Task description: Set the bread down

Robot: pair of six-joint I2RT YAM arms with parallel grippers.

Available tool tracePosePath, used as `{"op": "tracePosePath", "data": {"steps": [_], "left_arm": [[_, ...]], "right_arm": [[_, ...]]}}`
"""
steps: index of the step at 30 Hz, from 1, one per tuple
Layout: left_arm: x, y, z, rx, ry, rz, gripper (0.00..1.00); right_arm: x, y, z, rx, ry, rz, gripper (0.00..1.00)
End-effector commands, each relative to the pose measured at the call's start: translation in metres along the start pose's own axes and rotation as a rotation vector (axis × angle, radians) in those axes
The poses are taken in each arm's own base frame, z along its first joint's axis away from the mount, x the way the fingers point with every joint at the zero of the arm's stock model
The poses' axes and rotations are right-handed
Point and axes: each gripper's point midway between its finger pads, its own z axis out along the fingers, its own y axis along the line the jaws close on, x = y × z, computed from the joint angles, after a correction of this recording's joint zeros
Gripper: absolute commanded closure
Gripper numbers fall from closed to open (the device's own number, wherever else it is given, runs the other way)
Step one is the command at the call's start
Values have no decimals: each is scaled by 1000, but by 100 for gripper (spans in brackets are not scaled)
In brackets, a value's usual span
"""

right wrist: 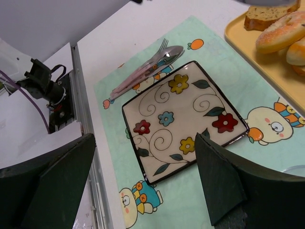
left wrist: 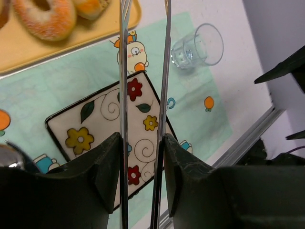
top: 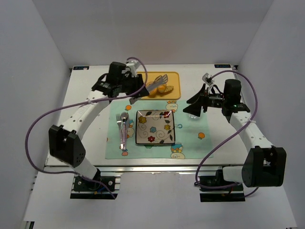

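Top external view: the small pale bread slice [top: 152, 89] is seen on the flat yellow tray [top: 175, 78], beneath thin metal tongs [left wrist: 124, 71] clamped in the left gripper [left wrist: 142, 148]. The right gripper [right wrist: 145, 143] is held wide apart.

Two arms stand at the desk, a left arm [top: 88, 112] and a right arm [top: 245, 126]. There is one flowered plate [top: 155, 127], one mat [top: 190, 143], one yellow tray [top: 175, 81], one clear glass [left wrist: 198, 46], one fork [right wrist: 162, 46], one spoon [right wrist: 172, 51] and one tongs [left wrist: 123, 71]. The right wrist view shows three baked pieces on the tray: one slice of bread [right wrist: 267, 16], one sugared ring [right wrist: 281, 32] and one rounded piece [right wrist: 298, 52] cut off at the edge.
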Motion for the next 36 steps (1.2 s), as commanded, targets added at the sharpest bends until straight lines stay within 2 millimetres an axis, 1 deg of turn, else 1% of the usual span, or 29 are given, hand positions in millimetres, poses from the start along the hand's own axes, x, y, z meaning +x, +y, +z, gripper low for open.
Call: {"op": "tracePosePath", "data": {"steps": [1,2,3,4,5,6,7,8,9,10,11,12,13,14,15,16,18,19,21,22,24,26,30,32,36], "left_arm": [[0,-13,16,-37,42,120,52],[8,-16,29,-44,75,165,52],[1,-15,32,-74,59,194,52],[1,-15,37,-83,59,216,52],[1,-17,42,-92,60,254,52],[1,-12,51,-109,64,269,52],[-5,-11,55,-129,48,290,52],[-9,-9,58,-143,39,313,52],[-11,-4,66,-166,37,326,52],[-19,-9,68,-167,16,349,52],[-22,-9,72,-173,13,385,52],[-19,-5,83,-183,29,408,52],[-27,-14,87,-200,7,450,51],[-27,-15,92,-208,19,522,51],[-23,-15,98,-217,45,552,50],[-21,-12,110,-252,58,582,49],[-15,-8,120,-261,84,632,48],[-8,-6,128,-267,100,648,47],[-3,-1,134,-289,108,686,46],[0,-1,137,-293,112,702,46],[2,9,140,-342,118,735,46],[4,14,142,-374,126,759,46],[2,25,143,-467,127,810,46],[5,26,145,-492,133,840,45],[15,30,151,-484,163,858,45]], "right_arm": [[-13,3,-10,2,-32,-46,11],[-15,1,-13,9,-37,-47,11],[-18,0,-16,14,-42,-44,11],[-22,-2,-20,22,-50,-49,11],[-26,-9,-29,51,-64,-43,11],[-29,-10,-33,53,-71,-45,11],[-34,-15,-41,73,-85,-14,11],[-35,-17,-46,79,-92,-4,11],[-38,-21,-54,93,-105,3,11],[-40,-22,-58,97,-112,7,11],[-41,-24,-61,105,-116,10,11],[-41,-27,-66,116,-123,12,11],[-42,-29,-67,122,-125,5,11],[-41,-30,-69,128,-126,6,11],[-41,-32,-71,134,-128,10,11],[-40,-34,-72,134,-128,15,11],[-40,-35,-74,131,-129,24,11],[-39,-36,-74,131,-129,29,11],[-39,-36,-75,131,-130,26,11],[-39,-37,-75,134,-130,26,11],[-37,-38,-76,135,-129,26,11],[-36,-39,-76,134,-128,34,11],[-33,-41,-76,122,-127,47,11],[-32,-43,-76,122,-126,53,11],[-29,-46,-74,114,-123,71,11]]}}
